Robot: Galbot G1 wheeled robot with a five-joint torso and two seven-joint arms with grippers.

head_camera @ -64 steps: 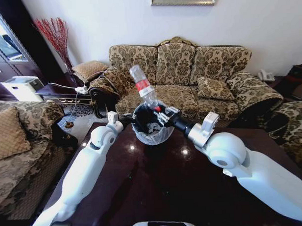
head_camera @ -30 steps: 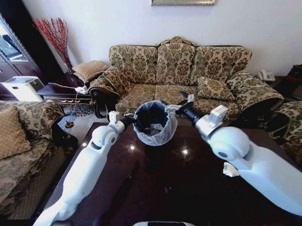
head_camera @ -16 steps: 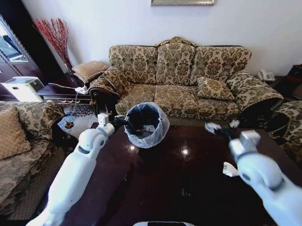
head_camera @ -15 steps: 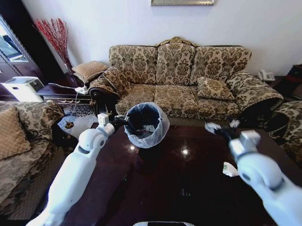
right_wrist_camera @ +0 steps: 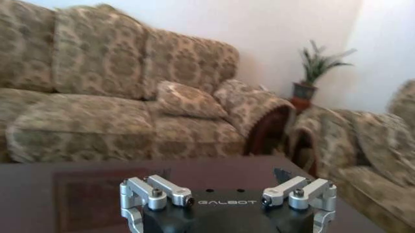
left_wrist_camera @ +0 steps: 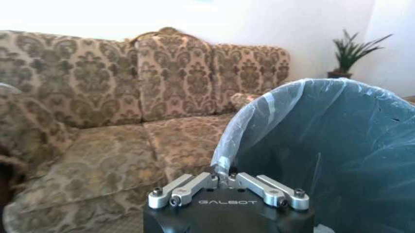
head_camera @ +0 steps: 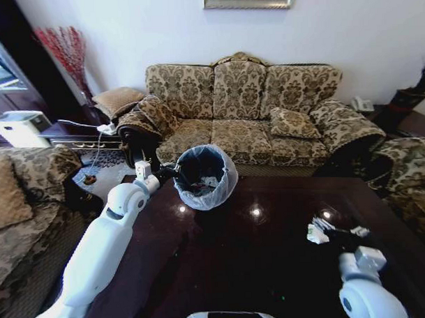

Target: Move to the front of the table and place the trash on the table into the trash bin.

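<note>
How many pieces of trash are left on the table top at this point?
1 that I can make out: a crumpled white wrapper on the table towards its right side, just left of the right gripper. More could be hidden behind the trash bin.

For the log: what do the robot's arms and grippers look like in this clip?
Both arms have smooth glossy white shells with rounded joints. The left arm ends in a small white wrist block and black gripper. Each wrist camera shows a black gripper body marked GALBOT in grey, with silver bolted finger linkages: left gripper, right gripper.
</note>
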